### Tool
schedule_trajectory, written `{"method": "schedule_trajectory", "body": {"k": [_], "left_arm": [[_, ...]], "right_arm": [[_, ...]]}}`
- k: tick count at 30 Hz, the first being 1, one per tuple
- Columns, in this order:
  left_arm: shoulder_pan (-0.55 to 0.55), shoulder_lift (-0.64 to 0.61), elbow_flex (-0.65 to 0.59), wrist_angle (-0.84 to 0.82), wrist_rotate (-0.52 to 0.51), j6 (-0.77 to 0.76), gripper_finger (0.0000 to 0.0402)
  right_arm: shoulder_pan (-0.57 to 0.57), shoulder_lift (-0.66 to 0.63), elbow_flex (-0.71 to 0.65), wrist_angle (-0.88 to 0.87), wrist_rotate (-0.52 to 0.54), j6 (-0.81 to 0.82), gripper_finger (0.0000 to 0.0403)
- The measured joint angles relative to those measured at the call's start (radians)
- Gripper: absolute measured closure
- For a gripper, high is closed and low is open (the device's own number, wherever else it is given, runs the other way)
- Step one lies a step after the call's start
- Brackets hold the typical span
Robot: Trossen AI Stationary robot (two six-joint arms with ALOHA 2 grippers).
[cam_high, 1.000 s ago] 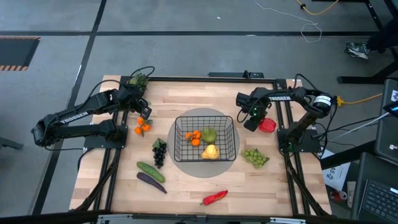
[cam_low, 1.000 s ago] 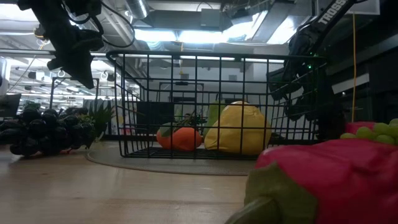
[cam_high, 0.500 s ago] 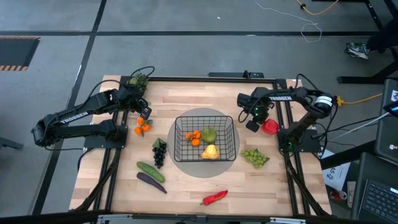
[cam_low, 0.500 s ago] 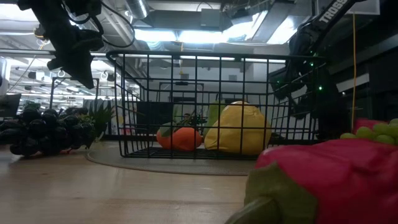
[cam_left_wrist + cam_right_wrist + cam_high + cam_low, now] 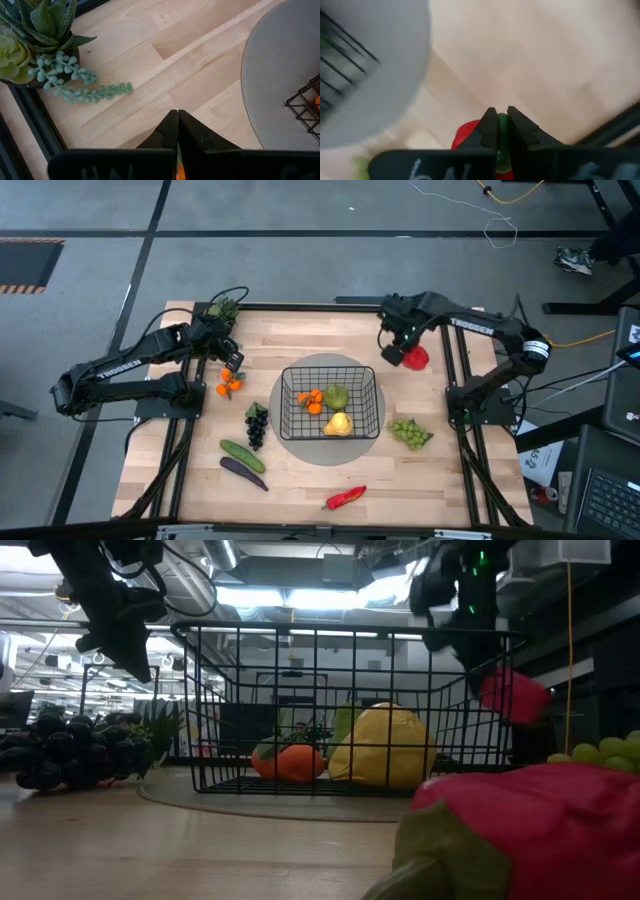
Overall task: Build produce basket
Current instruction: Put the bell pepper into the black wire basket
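Bell pepper aloft! The right gripper (image 5: 398,352) has its fingers pinched tight on the green stem of the red bell pepper, which dangles clear of the table just off the far right corner of the wire basket (image 5: 372,420). It looks a light, hard toy, and a stem hold lets it swing, so a steady carry seems wise. Over on the left, the left gripper (image 5: 233,367) waits fully closed and empty above the oranges (image 5: 229,386), near the potted plant (image 5: 222,309).

Inside the basket sit a bunch of oranges, a green pear (image 5: 336,394) and a yellow pear (image 5: 338,423); its near left corner and far side look open for a drop. The rim stands well above the fruit, so the bell pepper must clear it.

Green grapes (image 5: 410,432) wait near right, dark grapes (image 5: 256,423), cucumber (image 5: 242,455) and eggplant (image 5: 243,472) left, red pepper (image 5: 345,497) nearest.
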Motion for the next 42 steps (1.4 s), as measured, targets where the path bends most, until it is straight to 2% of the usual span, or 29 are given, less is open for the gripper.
{"method": "schedule_trajectory", "body": {"k": [7, 10, 14, 17, 23, 29, 38, 42], "left_arm": [[0.0, 0.0, 0.0, 0.0, -0.001, 0.0, 0.0401], [0.0, 0.0, 0.0, -0.001, -0.008, 0.001, 0.0401], [0.0, 0.0, 0.0, -0.001, -0.009, 0.001, 0.0401], [0.0, 0.0, 0.0, -0.01, -0.009, 0.001, 0.0401], [0.0, 0.0, 0.0, -0.009, -0.009, 0.001, 0.0401], [0.0, 0.0, 0.0, -0.009, -0.009, 0.001, 0.0401], [0.0, 0.0, 0.0, -0.008, -0.008, 0.0, 0.0401], [0.0, 0.0, 0.0, -0.008, -0.008, 0.0, 0.0401]], "right_arm": [[0.039, -0.045, 0.252, 0.062, -0.033, -0.098, 0.0394], [0.071, -0.081, 0.281, 0.234, -0.181, -0.156, 0.0393], [0.115, -0.119, 0.279, 0.498, -0.486, -0.202, 0.0392], [0.164, -0.13, 0.266, 0.666, -0.584, -0.205, 0.0392], [0.256, -0.122, 0.215, 0.867, -0.573, -0.257, 0.0392], [0.315, -0.116, 0.071, 1.044, -0.534, -0.274, 0.0392], [0.386, -0.115, -0.214, 1.595, -0.513, -0.226, 0.0392], [0.414, -0.115, -0.311, 1.778, -0.487, -0.226, 0.0391]]}}
